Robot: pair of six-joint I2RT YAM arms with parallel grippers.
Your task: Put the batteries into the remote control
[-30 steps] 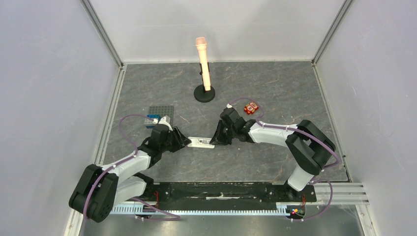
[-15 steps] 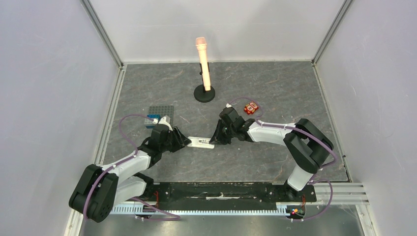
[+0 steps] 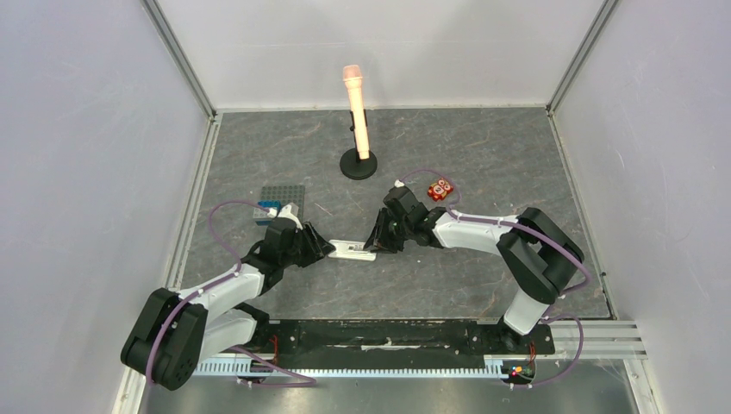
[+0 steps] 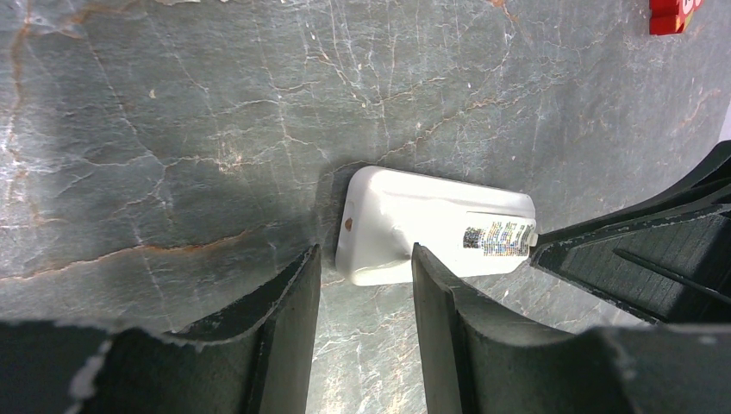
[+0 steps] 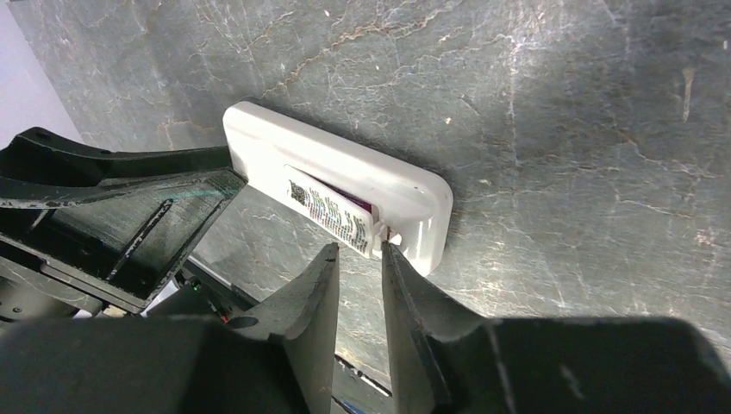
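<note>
The white remote control (image 3: 352,250) lies face down on the grey table between my two grippers. Its back shows a labelled battery cover (image 5: 332,211) with a dark gap under the raised edge. My left gripper (image 3: 323,250) is open at the remote's left end (image 4: 371,224), and one of its fingertips (image 4: 420,259) overlaps the near edge. At the opposite end, my right gripper (image 5: 359,247) is open by a narrow gap, with nothing between its tips, right at the cover's edge. No batteries are in view.
A pink microphone-like object on a black stand (image 3: 356,103) rises at the back centre. A small red block (image 3: 441,189) lies behind my right arm. A grey studded plate (image 3: 283,197) with a blue brick (image 3: 269,209) sits behind my left arm. Walls enclose the table.
My right gripper's jaws have parted a little and its wrist has edged slightly toward the remote. The left arm and the remote have stayed put.
</note>
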